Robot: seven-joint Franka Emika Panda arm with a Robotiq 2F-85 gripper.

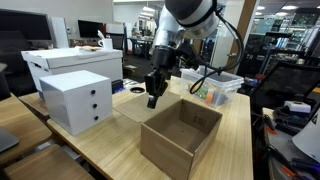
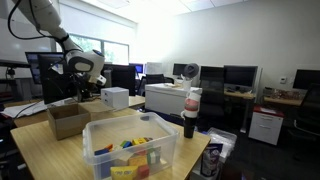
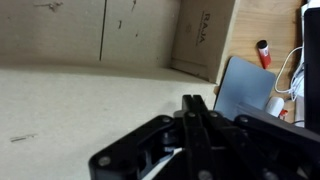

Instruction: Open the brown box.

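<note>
**Office lab, wooden table: brown box, lid back**

Setting: an open office with desks, monitors and chairs all around. The work surface is a pale wooden table.

Item 1, brown box. A cardboard box standing upright near the front edge of the table, between the white drawer cabinet and the clear bin. Its top faces up and its plain brown inside shows in both exterior views. It looks empty.

Item 2, flap. It appears folded right back and lies about flat on the table on the cabinet side of the box. That leaves the mouth of the box uncovered. By this layout the opening looks done, or very nearly done.

Item 3, gripper. It hangs from the arm, pointing down, over the folded-back flap and just beside the rim of the box. In the wrist view the two black fingers are pressed together with nothing between them. This suits pushing a flap over and down rather than pinching it. Whether the tips touch the cardboard cannot be told. That view is mostly filled with flat tan cardboard.

Item 4, clear bin. It holds small coloured pieces and sits well apart from the flap, out of the path of the swinging lid.

Item 5, large white box. It stands behind the cabinet and plays no part here.
</note>
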